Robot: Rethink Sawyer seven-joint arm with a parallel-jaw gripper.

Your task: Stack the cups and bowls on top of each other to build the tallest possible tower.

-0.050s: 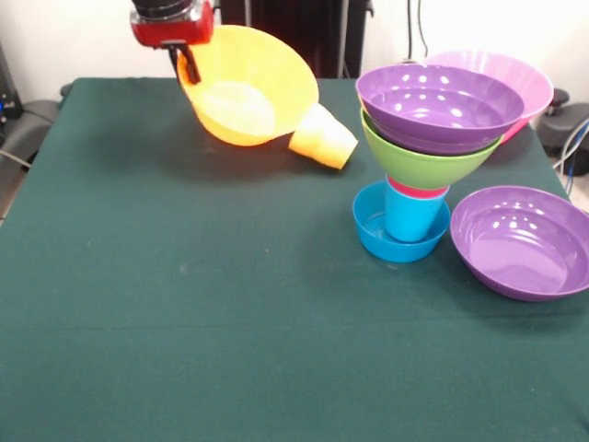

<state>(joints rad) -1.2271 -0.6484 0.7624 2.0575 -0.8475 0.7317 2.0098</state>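
Front view. My gripper (187, 63) sits at the top left, its fingers (190, 66) closed over the rim of the large orange-yellow bowl (247, 85), which hangs tilted with its opening toward the camera. A yellow-orange cup (324, 138) lies on its side, touching the bowl's lower edge.

The tower (423, 157) stands to the right: a small blue bowl (373, 230) on the counter (184, 322), a blue cup (409, 219) in it, a red rim above, then a lime green bowl (423, 164) and a purple bowl (440, 106). A pink bowl (525, 78) sits behind; a second purple bowl (523, 241) rests just beside the base.

Risk, in my judgement: wide bowls on a narrow cup make the tower top-heavy; setting the big bowl down off-centre could topple it. The rim grip may also slip.

The counter is covered in dark green cloth, with a pale wall and cables behind.
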